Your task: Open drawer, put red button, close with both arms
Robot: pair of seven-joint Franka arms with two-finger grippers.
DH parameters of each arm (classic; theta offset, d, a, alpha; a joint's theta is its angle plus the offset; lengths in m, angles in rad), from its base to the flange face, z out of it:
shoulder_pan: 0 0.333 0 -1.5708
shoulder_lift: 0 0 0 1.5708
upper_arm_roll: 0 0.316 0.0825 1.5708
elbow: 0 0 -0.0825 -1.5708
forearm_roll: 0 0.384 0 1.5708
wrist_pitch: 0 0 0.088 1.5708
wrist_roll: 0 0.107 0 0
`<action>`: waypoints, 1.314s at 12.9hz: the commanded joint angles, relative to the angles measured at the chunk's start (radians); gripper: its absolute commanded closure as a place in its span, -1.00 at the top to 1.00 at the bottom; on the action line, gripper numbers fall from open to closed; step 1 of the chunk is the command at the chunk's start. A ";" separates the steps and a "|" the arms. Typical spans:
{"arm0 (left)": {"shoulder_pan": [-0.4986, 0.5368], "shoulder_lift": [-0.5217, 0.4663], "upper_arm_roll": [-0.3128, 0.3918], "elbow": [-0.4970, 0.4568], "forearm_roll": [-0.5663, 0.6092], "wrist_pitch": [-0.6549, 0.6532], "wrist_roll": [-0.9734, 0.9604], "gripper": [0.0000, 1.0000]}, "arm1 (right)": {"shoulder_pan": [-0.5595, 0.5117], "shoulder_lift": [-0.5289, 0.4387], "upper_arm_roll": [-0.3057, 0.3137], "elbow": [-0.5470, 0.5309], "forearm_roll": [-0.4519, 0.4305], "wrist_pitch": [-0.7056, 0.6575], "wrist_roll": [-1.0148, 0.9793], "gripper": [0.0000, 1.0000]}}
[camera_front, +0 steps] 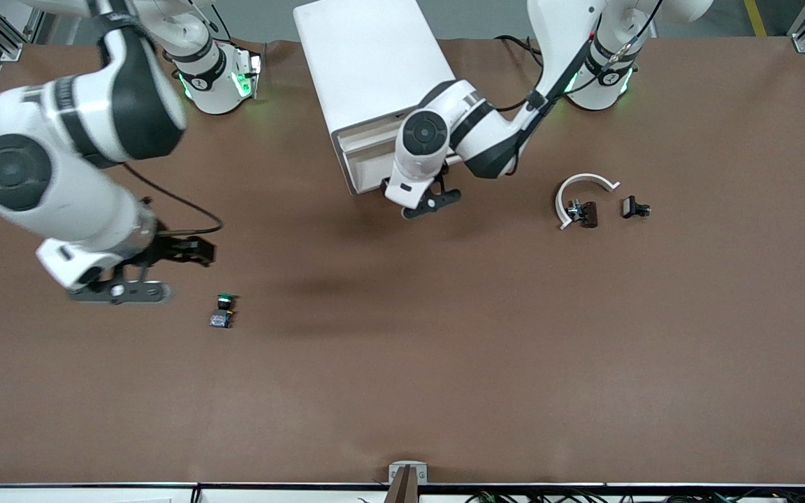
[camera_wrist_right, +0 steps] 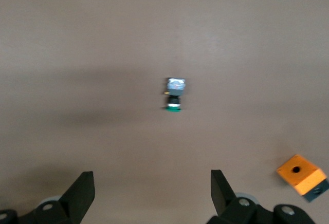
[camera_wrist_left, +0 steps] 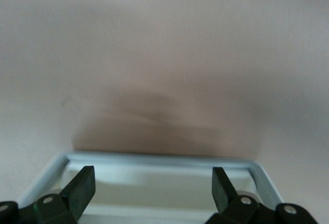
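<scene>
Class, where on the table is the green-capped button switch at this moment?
The green-capped button switch lies on the brown table toward the right arm's end, beside the open right claw and slightly nearer the front camera, well away from the white cabinet.

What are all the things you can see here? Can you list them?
Table: one, brown, under everything.
Cabinet: one, white, between the arms' bases.
Drawer: one, white, open under the left pincer.
Green button: one, toward the right arm's end.
Orange block: one, on the table by the right pincer.
White arc: one, toward the left arm's end.
Small dark parts: two, beside the arc; too small to tell.
Arms: two, white and black.
Left pincer: black, open, at the cabinet's front.
Right pincer: black, open, over the table near the green button.
</scene>
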 commanded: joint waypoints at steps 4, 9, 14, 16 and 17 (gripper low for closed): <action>0.002 -0.003 -0.095 -0.009 -0.018 -0.003 -0.136 1.00 | -0.187 -0.071 0.022 -0.048 -0.010 -0.006 -0.217 1.00; -0.005 -0.003 -0.099 -0.008 -0.018 -0.075 -0.182 1.00 | -0.218 -0.076 0.023 -0.041 -0.057 -0.006 -0.201 1.00; 0.196 -0.013 -0.082 0.113 0.000 -0.136 -0.168 1.00 | -0.243 -0.077 0.022 -0.010 -0.046 -0.029 -0.202 1.00; 0.297 -0.039 -0.082 0.141 0.092 -0.150 -0.168 1.00 | -0.246 -0.080 0.026 0.007 -0.043 -0.099 -0.196 1.00; 0.337 -0.063 -0.084 0.141 0.174 -0.158 -0.162 1.00 | -0.244 -0.091 0.026 0.007 -0.043 -0.115 -0.194 1.00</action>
